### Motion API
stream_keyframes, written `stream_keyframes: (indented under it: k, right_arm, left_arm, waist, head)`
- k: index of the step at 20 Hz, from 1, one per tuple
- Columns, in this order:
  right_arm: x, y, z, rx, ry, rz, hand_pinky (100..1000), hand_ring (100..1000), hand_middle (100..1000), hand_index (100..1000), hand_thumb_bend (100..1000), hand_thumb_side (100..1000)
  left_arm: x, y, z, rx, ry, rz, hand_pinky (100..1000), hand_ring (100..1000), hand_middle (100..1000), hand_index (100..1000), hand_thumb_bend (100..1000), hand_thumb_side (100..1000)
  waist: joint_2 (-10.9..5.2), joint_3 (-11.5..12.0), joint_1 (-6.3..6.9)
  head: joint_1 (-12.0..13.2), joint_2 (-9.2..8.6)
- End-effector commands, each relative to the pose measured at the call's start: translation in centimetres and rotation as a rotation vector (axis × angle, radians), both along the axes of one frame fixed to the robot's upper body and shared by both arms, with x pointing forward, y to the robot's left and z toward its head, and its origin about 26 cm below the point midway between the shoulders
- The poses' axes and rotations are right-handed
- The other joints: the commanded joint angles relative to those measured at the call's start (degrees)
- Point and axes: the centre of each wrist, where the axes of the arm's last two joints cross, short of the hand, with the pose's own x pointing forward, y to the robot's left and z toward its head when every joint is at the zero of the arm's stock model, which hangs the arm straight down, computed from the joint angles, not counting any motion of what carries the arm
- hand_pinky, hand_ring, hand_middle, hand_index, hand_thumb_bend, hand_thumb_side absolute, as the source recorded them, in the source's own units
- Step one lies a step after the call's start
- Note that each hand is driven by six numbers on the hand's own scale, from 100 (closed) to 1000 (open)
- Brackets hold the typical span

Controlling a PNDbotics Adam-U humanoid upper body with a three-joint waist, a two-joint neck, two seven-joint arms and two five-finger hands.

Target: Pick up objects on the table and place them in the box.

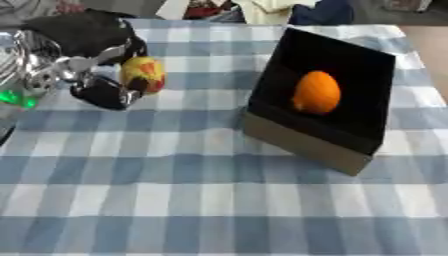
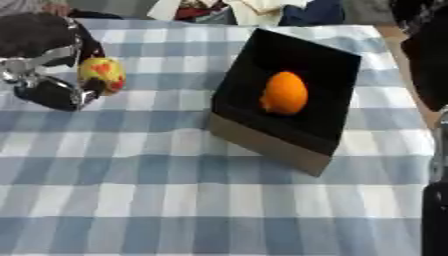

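Note:
A yellow and red fruit (image 1: 143, 73) is held above the table's far left, in my left hand (image 1: 91, 40). Black fingers (image 1: 103, 92) curl round its left and lower side. The box (image 1: 308, 145) stands tilted at centre right, with cardboard walls and a black inside. An orange (image 1: 316, 92) lies in it. Dark parts of my right arm (image 2: 427, 55) show along the right edge of the right eye view, beside the box; I cannot make out that hand's fingers.
The blue and white checked tablecloth (image 1: 175, 190) covers the table. Clutter and cloth lie past the far edge (image 1: 219, 9). A green light (image 1: 16, 97) glows on my left arm.

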Motion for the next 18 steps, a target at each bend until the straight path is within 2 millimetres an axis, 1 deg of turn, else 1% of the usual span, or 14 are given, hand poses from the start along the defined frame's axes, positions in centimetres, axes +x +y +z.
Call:
stream_keyframes:
  k: [1,5,6,7,11,13,18]
  right_arm:
    - [-0.4,-0.3,0.8,-0.009,-0.026,-0.008,1000,891,736,890,100,771]
    - [-0.5,-0.1,0.8,-0.013,-0.024,-0.003,1000,891,736,890,100,772]
    - [-0.5,-0.1,0.8,-0.015,-0.024,-0.002,1000,891,736,890,100,778]
    - [-0.5,-0.1,0.8,-0.016,-0.025,-0.001,1000,891,736,890,100,772]
    - [-0.6,0.0,0.9,-0.018,-0.029,0.003,1000,891,736,890,100,772]
    - [-0.6,0.1,1.0,-0.019,-0.032,0.005,1000,891,736,891,100,772]
    - [-0.8,0.5,1.2,-0.016,-0.038,0.023,1000,891,736,891,100,774]
  left_arm:
    - [-0.6,-1.6,1.8,-0.027,-0.021,-0.060,361,536,498,693,100,369]
    - [-1.0,-3.8,3.2,-0.057,-0.022,-0.111,361,534,496,692,100,390]
    - [-1.1,-4.3,3.5,-0.062,-0.023,-0.124,360,534,496,692,100,444]
    - [-1.3,-4.9,3.7,-0.065,-0.024,-0.135,361,534,496,692,100,398]
    - [-1.6,-6.4,4.3,-0.077,-0.040,-0.165,361,534,496,692,100,405]
    - [-1.6,-7.1,4.6,-0.087,-0.053,-0.180,360,533,495,692,100,425]
    - [-0.8,-9.1,5.2,-0.106,-0.091,-0.206,348,518,497,695,100,443]
  waist:
    - [-1.54,-0.3,0.37]
    - [-1.57,-1.1,1.04]
    - [-1.52,-1.4,1.21]
    - [-1.46,-1.6,1.35]
    - [-1.23,-2.2,1.68]
    - [-1.05,-2.7,1.84]
    - [-0.49,-4.1,2.26]
  head:
    - [0.3,0.33]
    - [0.8,0.21]
    - [1.0,0.10]
    - [1.2,0.00]
    - [1.9,-0.35]
    - [2.4,-0.70]
    - [3.5,-1.84]
